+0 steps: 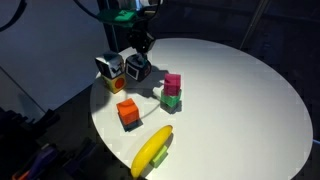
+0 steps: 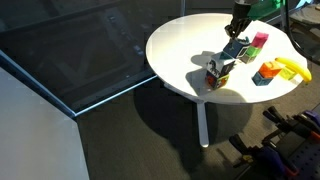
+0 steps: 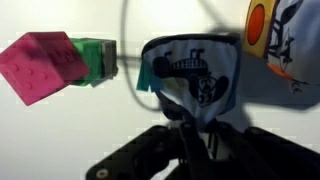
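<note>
The gripper (image 1: 140, 52) holds a picture-printed cube (image 1: 137, 69) above the round white table (image 1: 240, 90), with the pink block (image 1: 172, 83) nearby; its jaws are clamped on the cube.

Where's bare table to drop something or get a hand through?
Bare: the wide stretch of table beyond the pink-and-green blocks, out to the rim. Narrow gap between the orange block and those blocks. Crowded: gripper and its held cube right by the other printed cubes; banana sits at the edge by the orange block.
</note>
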### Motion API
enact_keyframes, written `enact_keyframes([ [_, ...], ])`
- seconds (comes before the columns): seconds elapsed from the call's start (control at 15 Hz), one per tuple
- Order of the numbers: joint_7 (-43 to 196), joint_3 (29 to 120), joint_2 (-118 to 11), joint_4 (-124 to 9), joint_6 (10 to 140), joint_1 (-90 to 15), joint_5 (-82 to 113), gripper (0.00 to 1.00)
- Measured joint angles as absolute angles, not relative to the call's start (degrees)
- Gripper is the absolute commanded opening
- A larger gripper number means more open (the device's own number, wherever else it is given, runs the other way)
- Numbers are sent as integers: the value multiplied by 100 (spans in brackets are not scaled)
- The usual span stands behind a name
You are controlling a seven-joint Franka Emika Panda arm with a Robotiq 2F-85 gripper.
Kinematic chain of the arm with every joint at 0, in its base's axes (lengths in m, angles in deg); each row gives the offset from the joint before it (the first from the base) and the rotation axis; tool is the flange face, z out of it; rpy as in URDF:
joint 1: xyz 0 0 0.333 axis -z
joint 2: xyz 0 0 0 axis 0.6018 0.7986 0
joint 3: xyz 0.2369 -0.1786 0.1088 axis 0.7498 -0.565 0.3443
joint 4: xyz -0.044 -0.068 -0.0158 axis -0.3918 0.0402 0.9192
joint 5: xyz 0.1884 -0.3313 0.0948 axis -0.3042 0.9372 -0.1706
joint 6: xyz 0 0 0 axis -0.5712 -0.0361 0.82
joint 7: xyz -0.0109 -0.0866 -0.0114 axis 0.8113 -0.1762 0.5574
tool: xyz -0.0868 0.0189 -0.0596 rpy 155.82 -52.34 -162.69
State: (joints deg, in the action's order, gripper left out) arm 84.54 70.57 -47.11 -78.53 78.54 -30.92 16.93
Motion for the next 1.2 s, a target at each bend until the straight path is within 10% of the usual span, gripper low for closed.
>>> enact_keyframes([
  [1.2, 8462, 7464, -5703, -7978, 7426, -3194, 1610, 4],
])
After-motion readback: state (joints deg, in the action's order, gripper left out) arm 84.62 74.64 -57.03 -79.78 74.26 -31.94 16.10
